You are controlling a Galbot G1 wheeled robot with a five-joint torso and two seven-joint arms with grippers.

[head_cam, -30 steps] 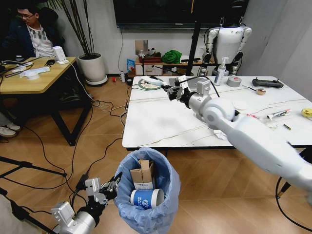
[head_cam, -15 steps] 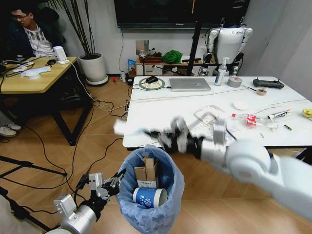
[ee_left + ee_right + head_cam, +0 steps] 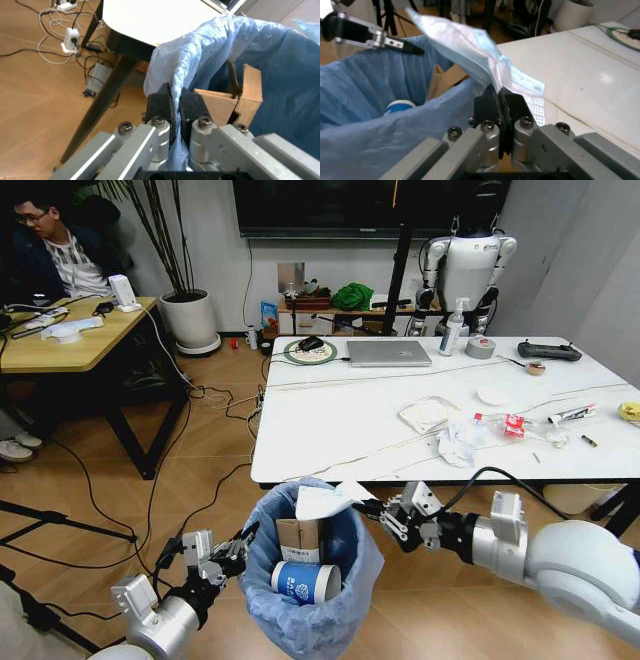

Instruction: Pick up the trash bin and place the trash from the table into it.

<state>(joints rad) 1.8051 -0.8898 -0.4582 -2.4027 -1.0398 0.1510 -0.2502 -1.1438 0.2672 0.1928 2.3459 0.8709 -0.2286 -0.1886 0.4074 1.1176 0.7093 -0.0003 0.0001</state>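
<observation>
The trash bin point(image 3: 312, 580), lined with its crinkly blue bag, hangs in front of the near edge of the white marble surface point(image 3: 330, 420), held up off the wooden floor. The left tool point(image 3: 232, 552) has its jaws pressed together on the bag's rim at the bin's left side; the left wrist view shows the blue plastic caught tight between the two black fingers point(image 3: 160, 107). Inside the bin stand a brown cardboard box point(image 3: 298, 538) and, in front of it, a blue paper cup with a white logo point(image 3: 303, 582) lying on its side. The right tool point(image 3: 385, 516) reaches in from the right, level with the bin's rim, pinching a light blue and white face mask that stretches out over the bin's opening. Back on the surface, well apart from the bin, lie crumpled white tissues point(image 3: 455, 445), a clear red-capped bottle point(image 3: 505, 423) and a flat white packet point(image 3: 424, 414).
</observation>
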